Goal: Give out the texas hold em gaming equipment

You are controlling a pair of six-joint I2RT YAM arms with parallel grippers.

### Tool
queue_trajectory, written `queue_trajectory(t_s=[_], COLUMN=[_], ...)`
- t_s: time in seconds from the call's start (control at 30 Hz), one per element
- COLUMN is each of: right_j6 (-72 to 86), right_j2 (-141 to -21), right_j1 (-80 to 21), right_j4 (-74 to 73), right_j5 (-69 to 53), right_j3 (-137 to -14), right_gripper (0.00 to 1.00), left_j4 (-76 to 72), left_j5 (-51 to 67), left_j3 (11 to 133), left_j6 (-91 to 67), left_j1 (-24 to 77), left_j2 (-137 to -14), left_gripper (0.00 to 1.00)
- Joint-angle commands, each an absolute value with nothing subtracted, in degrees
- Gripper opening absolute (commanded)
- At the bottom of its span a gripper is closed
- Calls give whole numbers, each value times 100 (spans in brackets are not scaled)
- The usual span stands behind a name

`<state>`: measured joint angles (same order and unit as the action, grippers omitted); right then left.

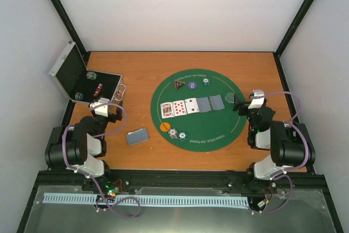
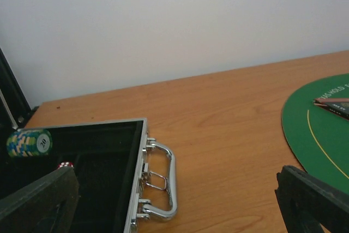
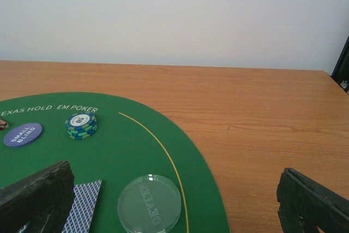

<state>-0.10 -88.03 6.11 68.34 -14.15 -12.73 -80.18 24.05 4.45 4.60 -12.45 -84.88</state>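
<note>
Top external view: left gripper [image 1: 103, 105] and right gripper [image 1: 248, 102] gape wide, empty; the right could bump the near clear disc [image 1: 230, 97].

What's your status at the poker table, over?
Left hand open, right hand open, both empty. Five cards in a row on green mat; card stack beside it. Nothing blocking.

A silver aluminium case [image 1: 70, 72] is lying open at the far left of the wooden tabletop [image 1: 136, 64]. Its black-lined lid is leaning back toward the left wall, and its chrome handle [image 1: 121, 92] is pointing right. A round green felt mat [image 1: 212, 129], printed TEXAS HOLD 'EM POKER, is covering the tabletop's middle and right. White walls are enclosing the scene, with black corner posts [image 1: 60, 9] rising at the far corners.
</note>
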Motion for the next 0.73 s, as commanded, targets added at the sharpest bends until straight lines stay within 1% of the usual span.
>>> queue_trajectory(t_s=[0.0,0.2,0.43,0.7], right_j6=[-116,-132,-137,-188], right_j2=[-8815,-8807,-8807,-8798], right_j1=[593,573,566,493], right_j4=[6873,6841,6843,6638], right_j5=[-1387,-1363,-1358,-1181], right_j3=[-1385,-1402,-1398,-1486], right_gripper=[100,100,100,100], left_j4=[-8450,-8397,-7778,-7769], left_j5=[2607,2585,2517,2526], left_j3=[667,741,1107,1107], left_j6=[370,331,205,202], left_j1=[-1283,-1299,-1371,-1371], left_j2=[-8595,-8650,-8692,-8698], left_gripper=[100,100,100,100])
